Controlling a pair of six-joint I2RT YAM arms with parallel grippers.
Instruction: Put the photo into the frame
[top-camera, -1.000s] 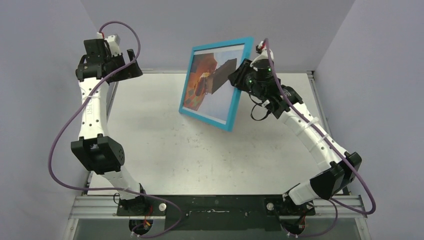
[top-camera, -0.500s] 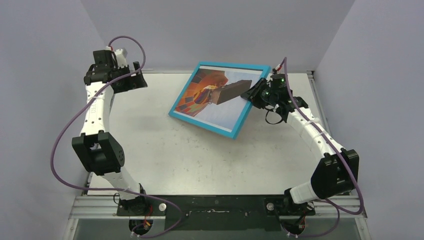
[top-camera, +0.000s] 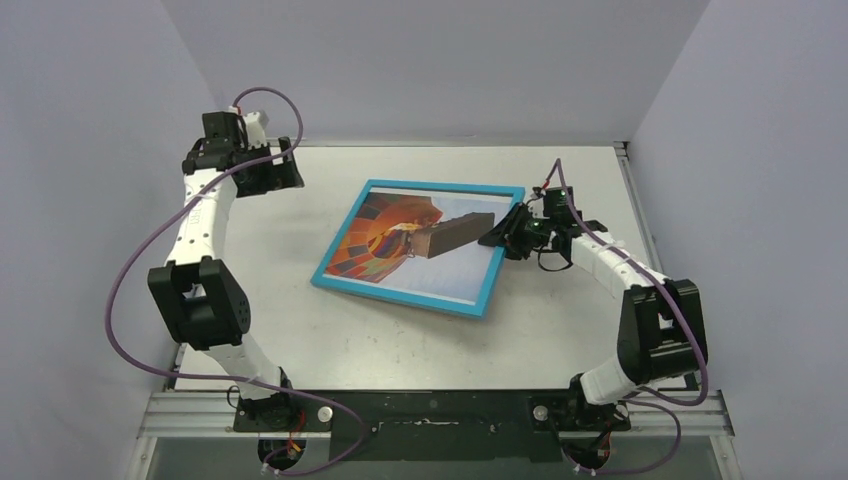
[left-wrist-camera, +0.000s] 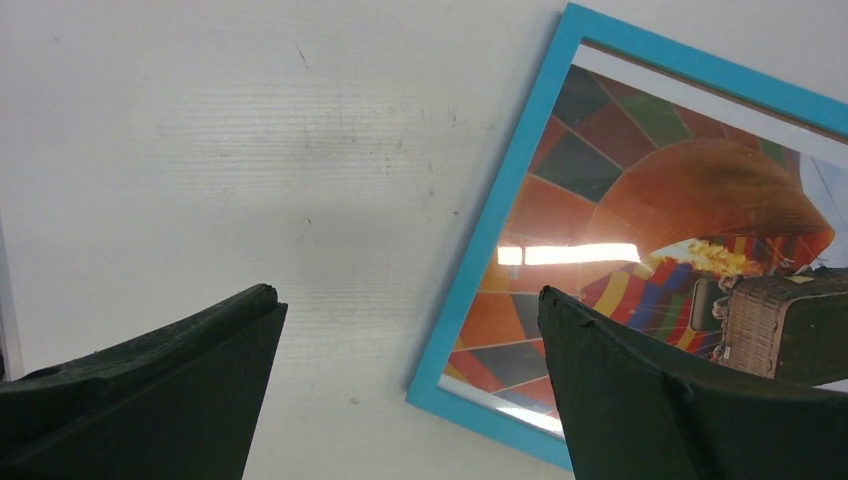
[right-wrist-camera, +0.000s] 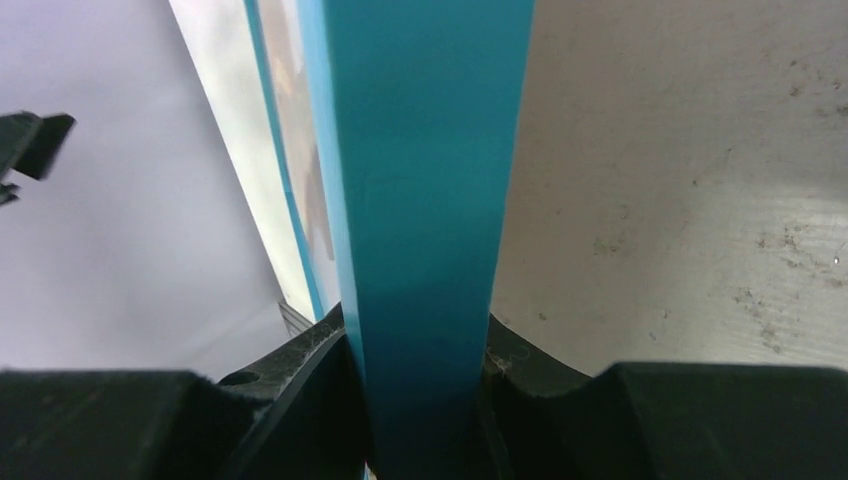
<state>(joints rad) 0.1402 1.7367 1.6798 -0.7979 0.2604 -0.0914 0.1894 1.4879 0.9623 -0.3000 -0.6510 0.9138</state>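
**Though gripped at one edge, it lies face up: framed balloon print**

Since the print already sits behind its border, the task is judged done or nearly so. Entries run by size.

1. Pale grey, scuffed flat table, filling the middle of the top view. It serves as the resting surface.
2. Large rectangular picture frame with a thin bright-blue border, at the centre of the top view, slightly askew, front upward. Its left edge looks down on the table. The right edge is held clear of it.
3. Thin paper photo of an orange, red and dark-blue hot-air balloon on pale sky, lying inside the frame's border.
4. Black two-finger right gripper, right of centre, clenched on the frame's right-hand edge with one jaw on either side of the blue moulding. It probably holds there to lay the frame down under control.
5. Black two-finger left gripper, upper left of the top view, jaws spread wide and grasping nothing. It is apart from the frame, apparently kept out of the way.
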